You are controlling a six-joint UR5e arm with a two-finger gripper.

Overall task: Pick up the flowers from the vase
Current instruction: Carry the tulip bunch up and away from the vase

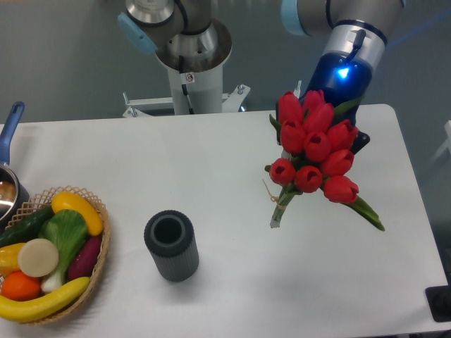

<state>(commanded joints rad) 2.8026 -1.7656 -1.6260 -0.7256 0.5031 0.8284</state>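
The flowers [315,148], a bunch of red tulip buds w/ green leaves, hang in the air at about 2 o'clock in the frame, over the right half of the white table [232,296]. The tied stems point down-left, their tip hanging well clear of the tabletop. One long leaf sticks out toward 4 o'clock from the bunch. The gripper [352,137] sits behind the buds at approx 1 o'clock from the bunch centre, under the arm's blue-lit wrist section. Only a dark bit of it shows at the right edge of the bunch; the fingers are hidden by the buds, so whether they're clamped on the stems or apart can't be told, though the bunch is off the table w/ nothing else seen holding it.

The vase [170,246], a short dark grey ribbed cylinder, stands upright at about 7 o'clock in the frame, well apart from the bunch, its round mouth open and hollow w/ no stems in it. At 9 o'clock from the vase, near the left edge, a woven basket [102,232] holds fruit & veg: bananas, an orange, green and purple pieces. Above the basket, at the far left, part of a pot w/ a blue handle [10,123] shows. The arm's base [190,49] stands behind the table at 12 o'clock.
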